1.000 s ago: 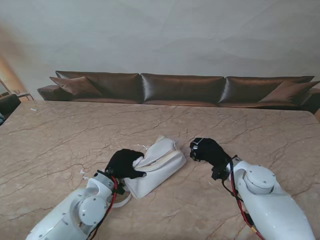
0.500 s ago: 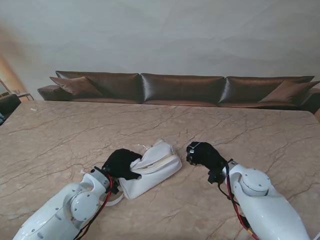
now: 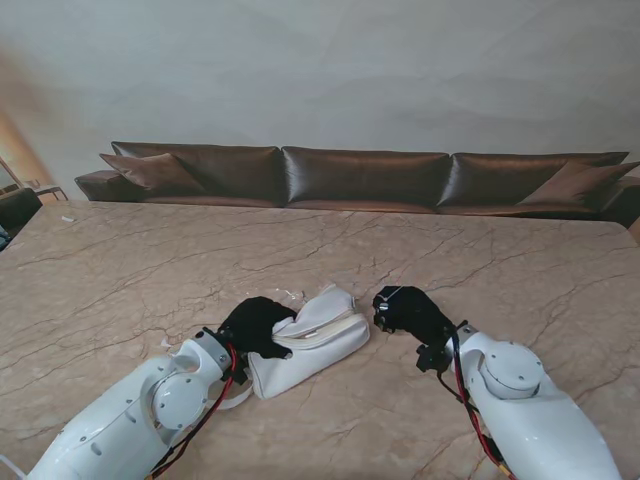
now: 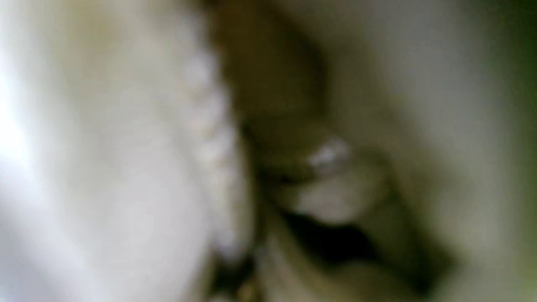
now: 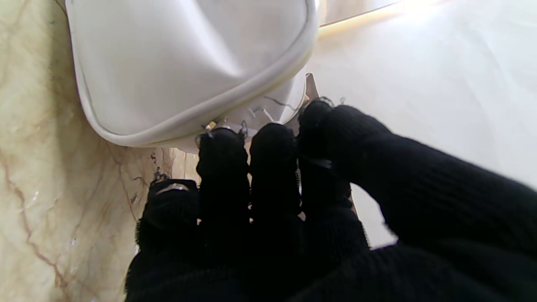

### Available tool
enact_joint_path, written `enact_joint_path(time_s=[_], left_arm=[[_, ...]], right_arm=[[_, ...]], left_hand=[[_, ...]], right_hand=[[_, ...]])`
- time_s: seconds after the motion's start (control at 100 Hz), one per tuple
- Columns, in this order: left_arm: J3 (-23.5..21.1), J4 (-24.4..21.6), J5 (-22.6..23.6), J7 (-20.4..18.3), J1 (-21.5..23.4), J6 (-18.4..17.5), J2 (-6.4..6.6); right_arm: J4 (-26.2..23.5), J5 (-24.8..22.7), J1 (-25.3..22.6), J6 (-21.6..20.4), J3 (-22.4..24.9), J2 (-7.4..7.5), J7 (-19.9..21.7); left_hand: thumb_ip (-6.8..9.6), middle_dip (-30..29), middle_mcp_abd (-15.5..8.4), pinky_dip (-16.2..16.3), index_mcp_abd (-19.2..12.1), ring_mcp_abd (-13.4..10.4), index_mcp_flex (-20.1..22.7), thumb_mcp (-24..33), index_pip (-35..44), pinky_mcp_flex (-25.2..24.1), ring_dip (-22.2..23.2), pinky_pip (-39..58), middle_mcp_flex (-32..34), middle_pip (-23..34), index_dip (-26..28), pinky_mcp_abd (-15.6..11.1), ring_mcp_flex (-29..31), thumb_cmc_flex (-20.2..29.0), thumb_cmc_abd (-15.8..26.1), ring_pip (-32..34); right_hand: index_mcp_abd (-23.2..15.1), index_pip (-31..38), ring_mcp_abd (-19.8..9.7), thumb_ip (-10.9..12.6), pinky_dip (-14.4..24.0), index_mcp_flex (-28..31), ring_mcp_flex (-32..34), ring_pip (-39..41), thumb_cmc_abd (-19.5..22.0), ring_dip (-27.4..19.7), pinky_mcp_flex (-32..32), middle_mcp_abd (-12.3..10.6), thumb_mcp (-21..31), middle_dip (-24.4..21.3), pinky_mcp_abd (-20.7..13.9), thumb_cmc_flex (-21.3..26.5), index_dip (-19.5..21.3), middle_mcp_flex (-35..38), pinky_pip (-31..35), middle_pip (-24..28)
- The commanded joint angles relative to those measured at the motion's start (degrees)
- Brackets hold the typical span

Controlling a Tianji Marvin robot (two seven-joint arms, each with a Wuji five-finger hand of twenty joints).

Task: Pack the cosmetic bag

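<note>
The white cosmetics bag (image 3: 318,345) lies on the marble table (image 3: 450,250) between my two black-gloved hands, also seen in the right wrist view as a white bag end (image 5: 188,63). My left hand (image 3: 256,325) is shut on the bag's left rim. The left wrist view is a close blur of zipper teeth (image 4: 209,147) and the bag's dark inside. My right hand (image 3: 407,309) sits just off the bag's right end. Its fingers (image 5: 268,159) are curled together and hold nothing, the tips just short of the bag's end.
A brown leather sofa (image 3: 360,175) runs along the far edge of the table. Small white scraps (image 3: 166,344) lie on the table beside my left forearm. Bare marble stretches far left, far right and beyond the bag.
The left hand and the bag shifted slightly to the left and nearer, then back right. The right hand crept a little left toward the bag's end and stays curled.
</note>
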Motion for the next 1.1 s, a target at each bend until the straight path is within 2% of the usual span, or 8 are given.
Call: enact_joint_path(time_s=[0.0,0.54,0.66,0.71,0.78,0.8,0.86,1.09], left_arm=[[1.9,3.0,0.6,-1.8,1.9,0.0,-0.58],[3.2,3.8,0.3,-2.9,1.0,-0.4,-0.44],[3.6,3.6,0.6,-3.2,0.7,-0.2,-0.36],[3.9,3.5,0.7,-3.2,0.6,-0.2,-0.36],[4.2,3.4,0.8,-3.4,0.4,-0.1,-0.34],[4.4,3.4,0.9,-3.4,0.3,-0.1,-0.32],[4.7,3.2,1.0,-3.7,0.2,0.0,-0.24],[5.8,3.6,0.6,-4.4,-0.4,0.0,-0.23]], right_arm=[[-1.7,1.0,0.7,-0.8,0.2,-0.21,-0.1],[-7.5,1.9,0.2,-1.3,0.7,0.23,-1.0],[-8.9,0.7,0.9,-0.8,0.3,0.65,-0.5],[-9.6,-0.5,1.3,-0.7,0.1,0.95,-0.3],[-10.3,-3.2,2.1,-0.9,-0.7,1.54,-0.1],[-10.4,-3.8,2.4,-1.0,-0.9,1.69,0.0],[-10.8,-4.9,3.3,-1.4,-1.7,2.01,0.5],[-12.1,-4.6,5.0,-3.9,-3.9,2.23,1.3]], left_hand=[[4.81,0.7,-7.3,0.2,-13.2,-0.9,11.5,33.6,17.0,-0.6,0.9,0.7,3.4,2.0,2.2,0.0,2.0,22.5,4.0,1.2],[5.13,0.9,-6.9,0.3,-13.1,-0.7,11.5,33.6,17.2,-0.8,1.1,0.6,3.5,2.2,2.1,0.0,2.0,22.5,3.9,1.1],[5.25,0.9,-8.0,0.3,-13.1,-0.7,11.5,33.6,17.1,-0.7,1.2,0.6,3.4,2.2,2.1,0.0,2.1,22.5,3.8,1.1],[5.33,0.8,-6.7,0.3,-13.0,-0.7,11.5,33.6,17.1,-0.7,1.2,0.6,3.5,2.3,2.1,-0.1,2.2,22.5,3.7,1.1],[5.31,0.8,-8.0,0.2,-13.0,-0.7,11.5,33.6,17.2,-0.8,1.2,0.7,3.4,2.2,2.1,-0.2,2.2,22.5,3.7,1.0],[5.34,0.8,-6.9,0.2,-13.0,-0.7,11.5,33.6,17.1,-0.8,1.2,0.7,3.5,2.2,2.1,-0.2,2.2,22.5,3.7,1.0],[5.39,0.8,-8.1,0.2,-13.1,-0.7,11.5,33.6,17.1,-0.8,1.2,0.7,3.4,2.2,2.1,-0.2,2.2,22.5,3.7,1.0],[5.54,0.7,-8.1,0.1,-13.1,-0.7,11.5,33.6,17.1,-0.9,1.2,0.8,3.4,2.3,2.1,-0.4,2.3,22.5,3.6,1.0]], right_hand=[[-18.3,6.3,-0.1,0.7,0.6,3.4,-0.3,0.2,1.5,-0.1,0.4,-3.9,2.5,0.4,-0.6,4.9,2.3,-1.1,0.1,-0.9],[-18.5,6.3,-0.2,0.5,0.6,3.5,-0.3,0.1,1.5,-0.1,0.4,-4.0,2.6,0.4,-0.6,4.9,2.2,-1.0,0.1,-1.0],[-18.4,6.3,0.1,0.5,0.6,3.4,-0.2,0.1,1.6,-0.1,0.4,-3.9,2.6,0.4,-0.6,4.9,2.2,-1.0,0.1,-1.1],[-18.3,6.3,0.2,0.5,0.6,3.4,-0.2,0.0,1.7,-0.1,0.4,-3.8,2.5,0.5,-0.6,4.8,2.2,-0.9,0.1,-1.1],[-18.6,6.1,-0.1,0.6,0.6,3.2,0.0,0.1,1.8,-0.1,0.6,-4.0,2.6,0.5,-0.5,4.4,2.1,-0.9,0.1,-1.1],[-18.6,6.1,-0.1,0.7,0.6,3.2,0.1,0.1,1.8,-0.1,0.8,-4.0,2.7,0.5,-0.5,4.4,2.1,-0.9,0.1,-1.1],[-18.7,6.1,-0.1,0.8,0.6,3.2,0.1,0.1,1.8,-0.1,0.9,-4.1,2.8,0.5,-0.5,4.3,2.1,-0.9,0.1,-1.2],[-18.7,6.1,-0.1,0.8,0.6,3.5,0.4,0.0,1.4,-0.1,1.0,-4.1,3.0,0.4,-0.5,4.3,2.0,-0.6,0.1,-1.2]])
